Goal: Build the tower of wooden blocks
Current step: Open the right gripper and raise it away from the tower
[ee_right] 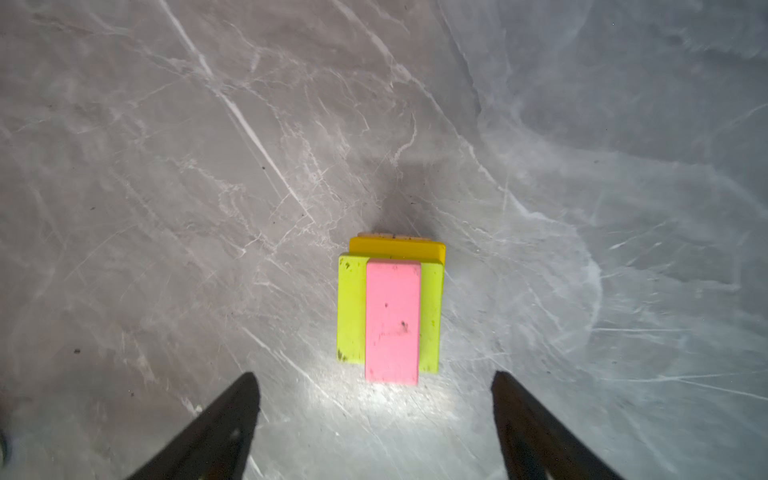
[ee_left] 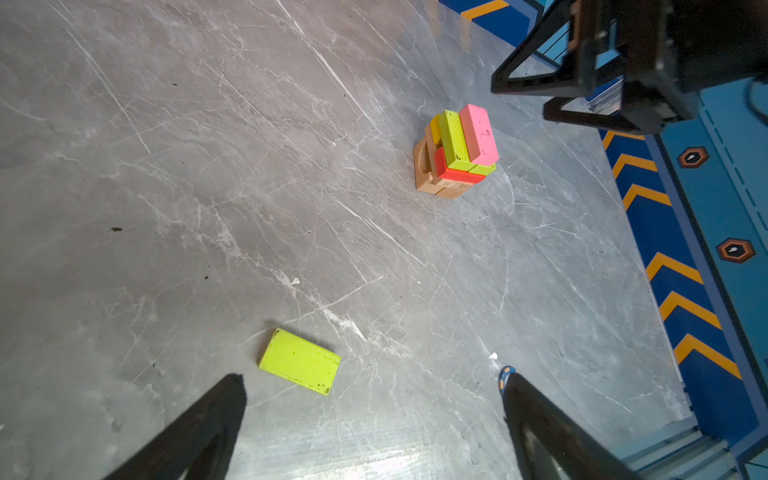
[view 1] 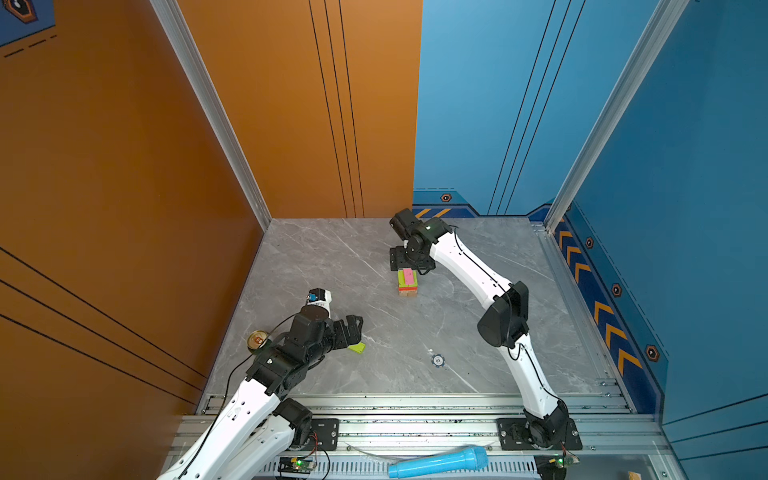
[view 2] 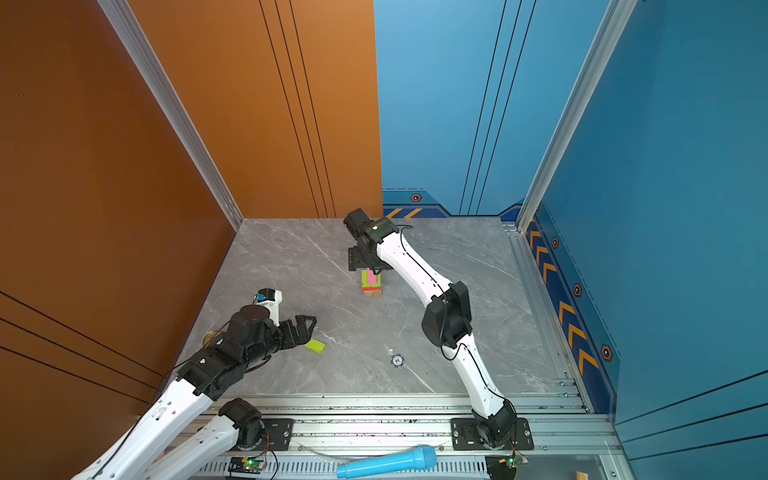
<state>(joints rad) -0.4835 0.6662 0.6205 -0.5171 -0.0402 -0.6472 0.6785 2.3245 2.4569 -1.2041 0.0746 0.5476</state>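
Front rail: blue toy microphone [view 1: 438, 462] lies across the frame below the arm bases, closest to me and outside the work area.
Tower [view 1: 407, 282]: stands on the grey table [view 1: 332, 266], toward the back middle.
Layers: tan blocks [ee_left: 428, 183] form the base, with a red block [ee_left: 457, 176] and a yellow block [ee_right: 397, 247] crosswise above. Two lime green blocks [ee_right: 351, 307] lie side by side over those. A pink block [ee_right: 392, 320] lies lengthwise over their seam, so it rests on both.
Right gripper [ee_right: 374, 376]: hangs above the tower with jaws spread wide and nothing in them. Neither finger touches the pink block. That width, I judge, leaves room to lift away without nudging the stack.
Loose lime green block [ee_left: 299, 360]: lies flat on the table, well apart from the tower, toward the front left.
Left gripper [ee_left: 372, 377]: hangs well above the table, jaws wide and empty, with the loose block just ahead between the fingers' lines. It looks set up for the next pick.
Progress: near the end, I'd say, as I see only one brick off the stack.
Bystanders: drink can [view 1: 257, 340] sits at the left edge beside the left arm, and the token [view 1: 438, 360] sits front middle. Both are clear of the tower.
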